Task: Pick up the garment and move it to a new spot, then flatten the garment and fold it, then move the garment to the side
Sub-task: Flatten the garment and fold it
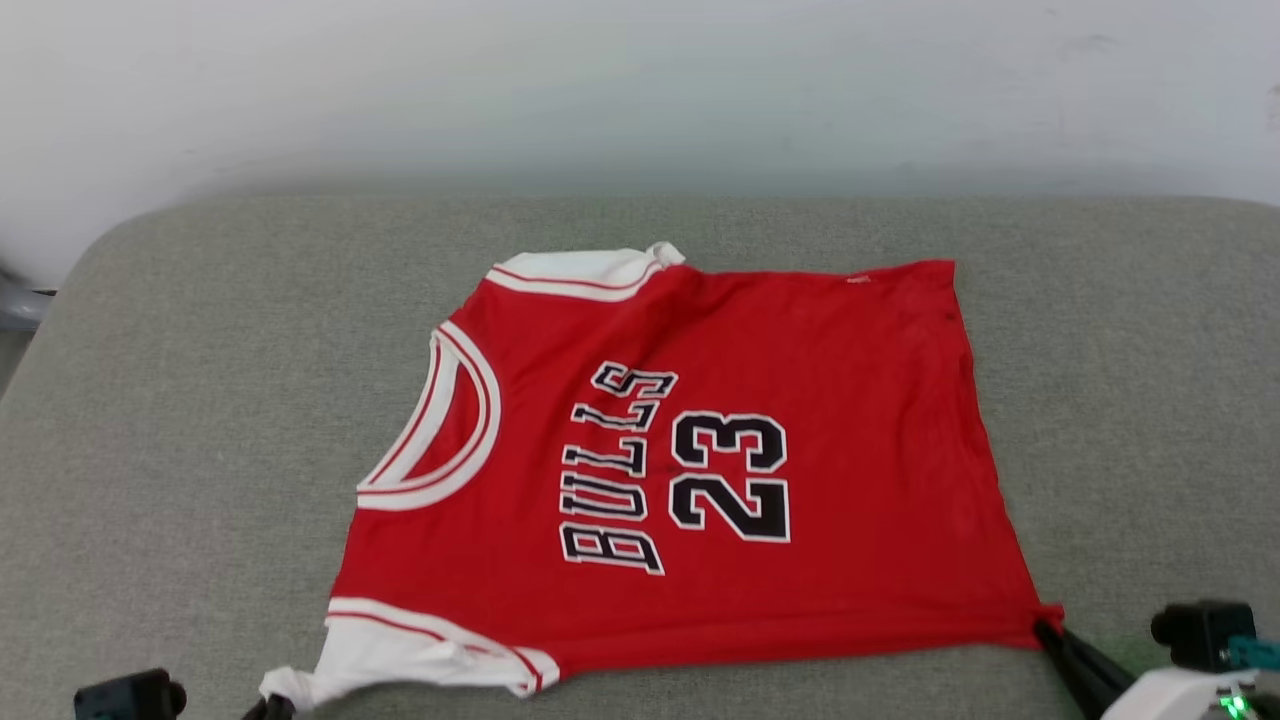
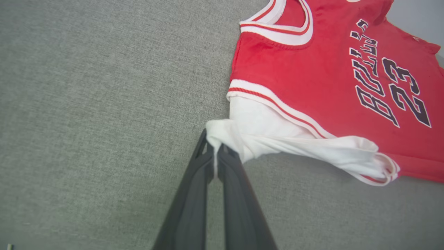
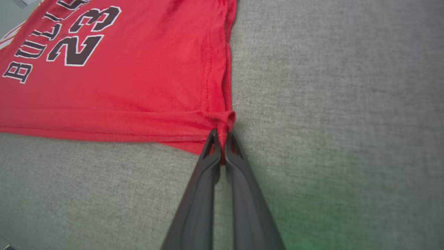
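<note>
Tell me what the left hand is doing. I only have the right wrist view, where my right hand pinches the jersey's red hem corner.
Observer: The left hand is shut on the bunched tip of the near sleeve, which is white, at the garment's opposite end.
Operator: Is the other sleeve spread out?
Observer: No. The far sleeve shows as a narrow white strip at the far shoulder, not laid out.
Operator: Which way does the neck point?
Observer: The collar points to the robot's left, and the garment lies print-up on the grey surface.
</note>
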You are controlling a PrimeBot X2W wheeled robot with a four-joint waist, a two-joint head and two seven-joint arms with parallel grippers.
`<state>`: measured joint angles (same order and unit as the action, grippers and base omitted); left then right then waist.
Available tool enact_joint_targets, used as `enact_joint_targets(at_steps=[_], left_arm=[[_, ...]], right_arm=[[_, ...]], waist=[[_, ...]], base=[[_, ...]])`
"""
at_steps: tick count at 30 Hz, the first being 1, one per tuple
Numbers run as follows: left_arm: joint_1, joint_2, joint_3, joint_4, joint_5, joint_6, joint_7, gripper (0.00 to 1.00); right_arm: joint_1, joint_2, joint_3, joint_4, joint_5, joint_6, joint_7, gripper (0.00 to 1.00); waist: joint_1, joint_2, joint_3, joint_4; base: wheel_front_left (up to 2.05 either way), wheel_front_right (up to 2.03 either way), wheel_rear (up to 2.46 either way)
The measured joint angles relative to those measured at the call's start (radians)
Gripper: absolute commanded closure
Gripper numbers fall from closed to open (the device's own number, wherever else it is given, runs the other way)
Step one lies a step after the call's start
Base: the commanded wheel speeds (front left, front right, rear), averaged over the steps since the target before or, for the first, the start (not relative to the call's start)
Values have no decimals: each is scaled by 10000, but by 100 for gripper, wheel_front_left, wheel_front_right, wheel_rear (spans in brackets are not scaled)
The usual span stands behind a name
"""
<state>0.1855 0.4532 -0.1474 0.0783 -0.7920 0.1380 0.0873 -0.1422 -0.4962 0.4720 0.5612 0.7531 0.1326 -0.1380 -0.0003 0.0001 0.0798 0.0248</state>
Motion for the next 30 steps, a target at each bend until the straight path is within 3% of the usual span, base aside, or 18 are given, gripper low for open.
enact_joint_targets(at_steps=[5, 11, 20, 30], left_arm=[[1011, 194, 184, -1444, -205, 570, 525, 100], [560, 345, 180, -2242, -19, 732, 623, 100], [-2140, 314, -201, -1618, 309, 236, 558, 100], [-4017, -278, -656, 460, 288, -497, 150, 100]], right_arm=[[1243, 228, -1076, -953, -562, 6, 512, 100], [1789, 627, -2483, -2646, -1494, -4, 1480, 100], [710, 1269, -3480, -3962, -2658, -8, 2552, 100], [-720, 1557, -2997, -3154, -2642, -13, 2514, 100]], waist=[[0, 0, -32, 121], [3, 0, 183, 73], [4, 0, 1093, -114], [6, -1, 2260, -248]], base=[[0, 0, 0], [0, 0, 0], [0, 0, 0], [0, 0, 0]])
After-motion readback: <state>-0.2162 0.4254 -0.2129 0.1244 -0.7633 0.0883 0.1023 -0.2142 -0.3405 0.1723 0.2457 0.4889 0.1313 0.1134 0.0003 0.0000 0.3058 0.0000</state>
